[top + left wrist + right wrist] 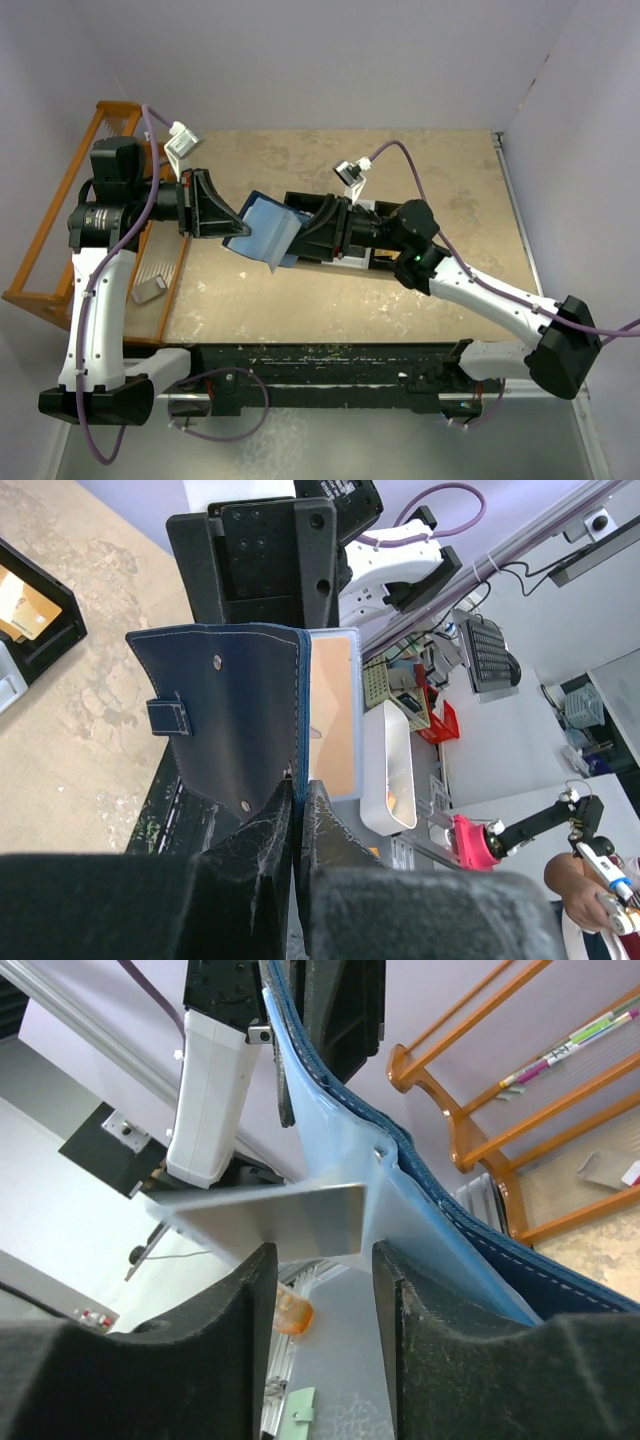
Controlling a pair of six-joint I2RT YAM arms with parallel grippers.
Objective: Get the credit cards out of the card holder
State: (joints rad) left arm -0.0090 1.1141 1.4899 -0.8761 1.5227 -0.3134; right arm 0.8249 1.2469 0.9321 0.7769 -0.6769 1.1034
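Observation:
The card holder (262, 232) is a dark navy wallet with pale blue inner faces, held open above the table's middle. My left gripper (236, 224) is shut on its lower edge; in the left wrist view the fingers (270, 825) pinch the edge below the navy outer face (225, 705), and a peach card face (332, 720) shows inside. My right gripper (300, 233) meets the wallet from the right. In the right wrist view it (318, 1252) is open, jaws apart on either side of a grey card (270, 1222) sticking out of the pale blue pocket (400, 1220).
A black tray (298, 199) lies under the right gripper; in the left wrist view it (45, 640) holds a gold card (25, 605). An orange wooden rack (50, 250) stands at the left edge, with a small grey object (148, 290) by it.

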